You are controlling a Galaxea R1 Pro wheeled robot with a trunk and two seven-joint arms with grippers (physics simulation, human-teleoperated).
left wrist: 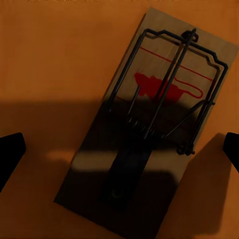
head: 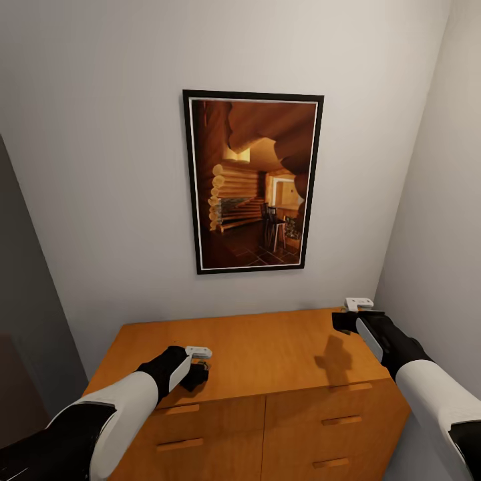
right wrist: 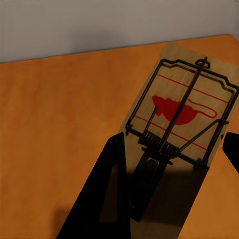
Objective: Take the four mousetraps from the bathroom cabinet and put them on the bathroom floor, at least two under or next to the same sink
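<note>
Through our left wrist camera we see a mousetrap (left wrist: 149,124) lying flat on the orange-brown top of the cabinet (left wrist: 55,59): a pale wooden board with a dark wire frame, a coil spring across its middle and a red mouse mark. It runs diagonally from the lower middle of the frame to the upper right, half in shadow. The dark fingertips (left wrist: 10,154) of our left gripper (left wrist: 119,154) sit at the far left and far right edges of that frame, spread wide, with the trap between them and untouched.

Our right wrist camera shows a second trap (right wrist: 174,134) of the same kind, also flat on the cabinet top (right wrist: 59,114), in the right half of the frame, near the back edge where the pale wall (right wrist: 99,25) begins. One dark finger (right wrist: 112,174) stands just left of the board and another shows at the right edge; the right gripper (right wrist: 172,169) is spread open around the trap, gripping nothing.

From the head camera, the cabinet (head: 267,347) fills the lower centre, with drawer fronts and bar handles (head: 341,420) below its top. Our left gripper (head: 198,364) hangs over the front left of the top, our right one (head: 351,314) over the back right corner. A framed picture (head: 252,182) of a log interior hangs on the wall (head: 100,167) above.
</note>
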